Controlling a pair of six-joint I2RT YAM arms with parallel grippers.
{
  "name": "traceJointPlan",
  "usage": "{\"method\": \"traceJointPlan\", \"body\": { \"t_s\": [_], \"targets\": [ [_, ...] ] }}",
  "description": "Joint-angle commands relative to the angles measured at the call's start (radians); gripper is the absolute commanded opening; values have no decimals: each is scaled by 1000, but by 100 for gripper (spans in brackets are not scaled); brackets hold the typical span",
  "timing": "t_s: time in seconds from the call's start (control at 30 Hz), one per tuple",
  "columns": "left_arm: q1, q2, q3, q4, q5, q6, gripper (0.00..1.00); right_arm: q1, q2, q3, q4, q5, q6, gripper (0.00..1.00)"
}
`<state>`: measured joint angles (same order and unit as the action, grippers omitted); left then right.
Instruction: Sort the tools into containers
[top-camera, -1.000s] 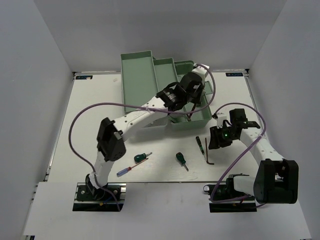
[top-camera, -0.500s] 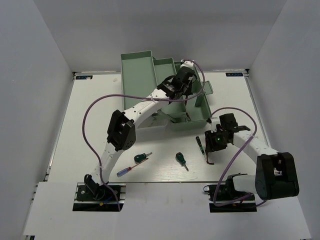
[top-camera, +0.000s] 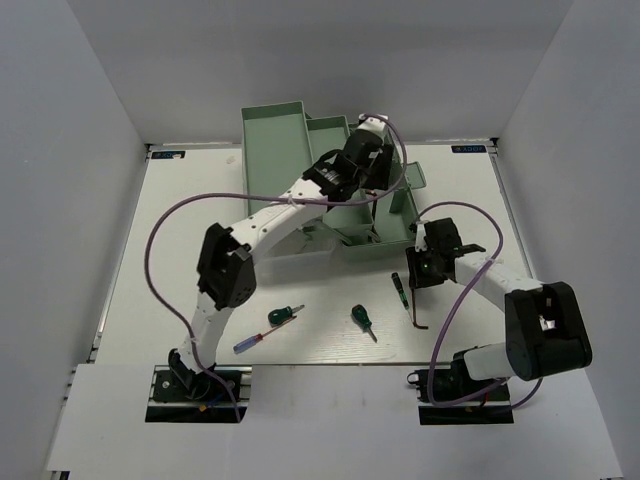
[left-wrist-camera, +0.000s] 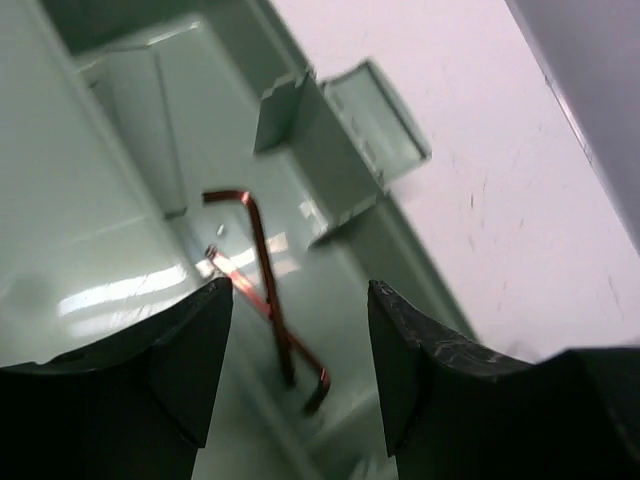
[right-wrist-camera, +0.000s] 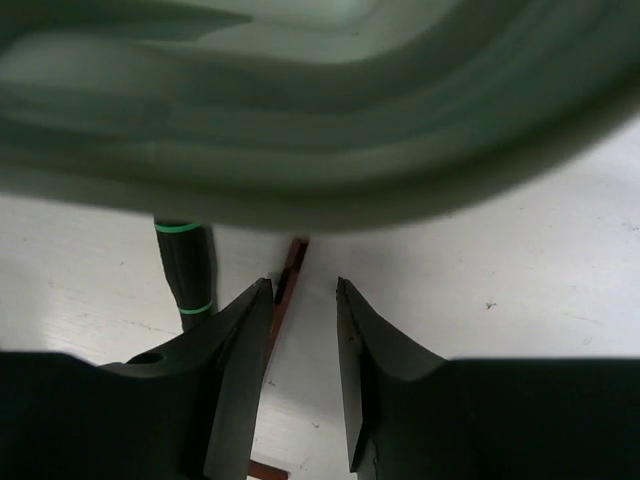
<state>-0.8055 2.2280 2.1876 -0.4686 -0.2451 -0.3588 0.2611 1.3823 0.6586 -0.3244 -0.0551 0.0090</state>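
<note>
I see my left fingers (left-wrist-camera: 190, 350) wide above the toolbox (left-wrist-camera: 100, 220), two hex keys (left-wrist-camera: 265, 260) crossed inside. My right fingers (right-wrist-camera: 238, 345), narrow but not closed, straddle a third hex key (right-wrist-camera: 292, 262) beside the toolbox.

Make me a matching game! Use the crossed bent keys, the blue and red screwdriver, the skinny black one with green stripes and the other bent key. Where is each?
1 two crossed dark L-shaped hex keys
2 slim blue-and-red-handled screwdriver
3 thin black screwdriver with green rings
4 lone dark L-shaped hex key

A white table, near left arm's base
B table, in line with right end effector's gap
C inside pale green plastic toolbox
D table, just beside right end effector

Pairs: 1-C, 2-A, 3-D, 4-B
</note>
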Motion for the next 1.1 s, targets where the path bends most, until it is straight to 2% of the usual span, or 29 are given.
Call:
{"method": "traceJointPlan", "body": {
  "t_s": [0.0,0.03,0.07,0.13,0.2,0.23,0.4,0.43,0.47,0.5,0.67,0.77,0.8,0.93,1.07],
  "targets": [
    [-24,-266,-154,41,-3,63,67,30,37,-13,-44,103,22,38],
    [-34,-378,-219,51,7,63,67,42,43,-11,-48,136,17,38],
    [-34,-437,-359,79,7,63,67,50,46,-11,-62,150,8,38],
    [-43,-548,-540,79,-6,63,67,58,60,-13,-76,184,0,37],
    [-53,-690,-644,64,-6,31,67,59,67,-27,-103,204,-6,37],
    [-54,-732,-734,55,-20,17,67,66,63,-31,-105,216,-4,34],
    [-83,-931,-961,-14,-20,-64,66,70,55,-27,-128,235,-49,22],
    [-96,-944,-980,-24,-11,-65,64,72,58,-22,-131,236,-53,17],
    [-96,-953,-997,-34,-11,-77,62,70,66,-14,-134,212,-60,5],
    [-112,-953,-1026,-45,0,-89,62,72,69,-13,-143,204,-60,0],
    [-170,-966,-1080,-64,85,-89,59,63,69,22,-175,111,-52,0],
    [-204,-956,-1126,-64,136,-79,59,49,17,45,-203,-1,-70,0],
    [-204,-947,-1137,-64,151,-78,59,41,-46,55,-212,-71,-78,0],
    [-227,-921,-1160,-64,234,-69,64,14,-170,150,-293,-212,-144,0],
    [-238,-846,-1169,-35,311,-112,67,-11,-221,326,-402,-350,-179,0]
  ]
}}
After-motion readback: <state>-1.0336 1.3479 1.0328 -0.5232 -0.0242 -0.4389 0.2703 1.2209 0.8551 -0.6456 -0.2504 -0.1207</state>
